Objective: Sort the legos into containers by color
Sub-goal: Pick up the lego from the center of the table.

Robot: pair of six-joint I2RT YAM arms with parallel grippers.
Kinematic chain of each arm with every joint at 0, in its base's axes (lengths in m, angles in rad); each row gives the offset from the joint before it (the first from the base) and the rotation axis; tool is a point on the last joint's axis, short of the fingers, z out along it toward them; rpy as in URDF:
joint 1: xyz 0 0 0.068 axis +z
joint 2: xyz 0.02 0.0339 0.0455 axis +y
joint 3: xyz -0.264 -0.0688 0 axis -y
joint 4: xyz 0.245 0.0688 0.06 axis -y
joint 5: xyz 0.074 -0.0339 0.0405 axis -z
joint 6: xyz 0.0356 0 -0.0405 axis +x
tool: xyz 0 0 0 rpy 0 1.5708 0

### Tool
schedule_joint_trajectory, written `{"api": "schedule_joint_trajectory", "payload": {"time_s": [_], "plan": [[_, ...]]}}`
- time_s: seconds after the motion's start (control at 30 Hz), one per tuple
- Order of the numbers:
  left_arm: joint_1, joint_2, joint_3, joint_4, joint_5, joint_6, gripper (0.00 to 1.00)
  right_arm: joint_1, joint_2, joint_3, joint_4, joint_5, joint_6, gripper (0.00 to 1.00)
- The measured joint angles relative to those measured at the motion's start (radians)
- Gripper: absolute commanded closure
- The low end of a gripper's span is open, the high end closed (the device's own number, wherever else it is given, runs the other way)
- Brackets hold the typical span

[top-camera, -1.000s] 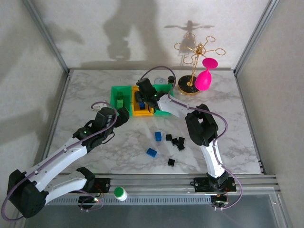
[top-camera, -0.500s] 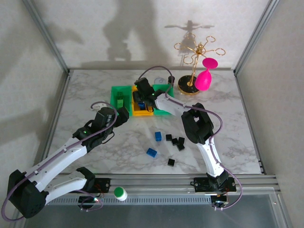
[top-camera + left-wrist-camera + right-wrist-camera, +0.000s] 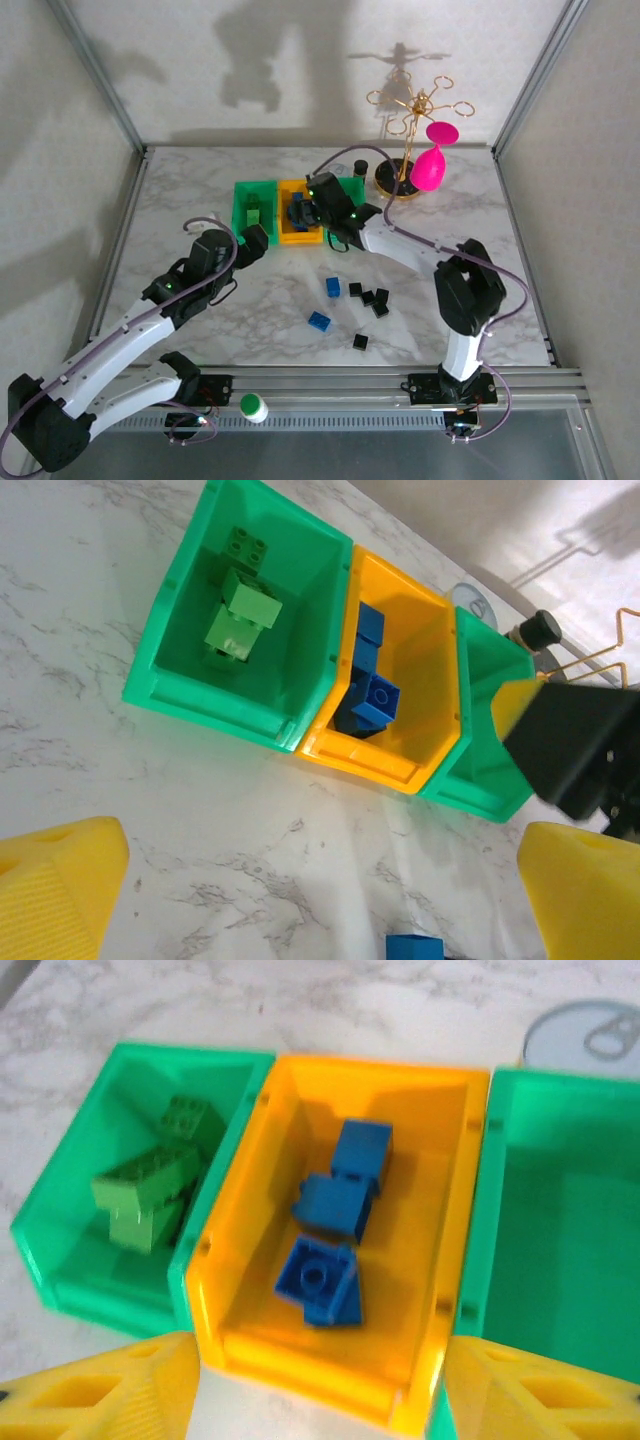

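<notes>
Four blue bricks (image 3: 335, 1205) lie in the yellow bin (image 3: 375, 1070), right claw (image 3: 303, 211) spread empty above. Left claw (image 3: 255, 238), also spread, hovers close; either swing could knock that bin askew.

Top view high, looking down on table (image 3: 200, 200); wrist views close, sharing bins (image 3: 370, 760)

Left arm (image 3: 125, 338) and right arm (image 3: 400, 247): white rounded plastic links, black joint housings. Thin purple-grey cable (image 3: 205, 218) runs along each arm. Small green indicator light (image 3: 170, 284) on black wrist part. Left gripper (image 3: 322, 852) and right gripper (image 3: 320, 1360): yellow wedge-shaped fingers (image 3: 60, 885), one with fine ribbed face. Black base blocks (image 3: 440, 386) at arm roots.
</notes>
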Motion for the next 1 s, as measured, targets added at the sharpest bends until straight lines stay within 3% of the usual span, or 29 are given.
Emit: {"api": "schedule_joint_trajectory", "payload": {"time_s": [0.43,1.0], "plan": [[-0.075,-0.056,-0.075,-0.003,0.047,-0.048,0.0,0.111,-0.227,-0.387,-0.106,0.052,0.188,0.31],[-0.161,-0.055,-0.102,0.0,0.044,-0.094,0.01,0.169,-0.134,-0.441,-0.12,0.045,0.249,0.47]]}}
